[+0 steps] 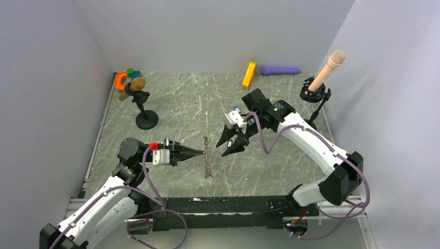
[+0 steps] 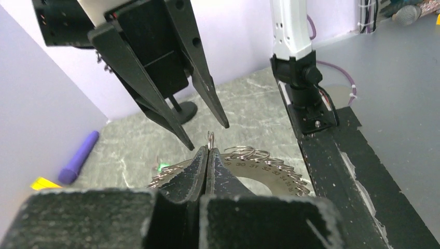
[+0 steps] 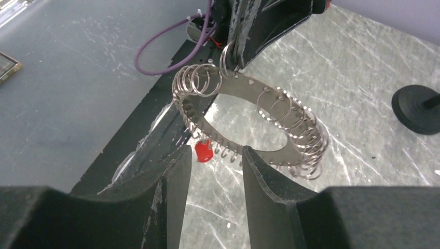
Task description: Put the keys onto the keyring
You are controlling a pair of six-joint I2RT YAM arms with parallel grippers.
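The keyring is a flat grey metal loop edged with many small wire rings; it hangs on edge between the grippers. My left gripper is shut on one wire ring at its top edge, seen in the left wrist view. The numbered plate lies just beyond the fingers. In the right wrist view the keyring hangs from the left gripper, and a red key dangles from its lower rim. My right gripper is open and empty, its tips close under the rim. A small green piece shows behind the loop.
A black stand with a brown piece and an orange horseshoe stands at the back left. A yellow block and a purple cylinder lie at the back wall. A stand with a peach rod is at the back right.
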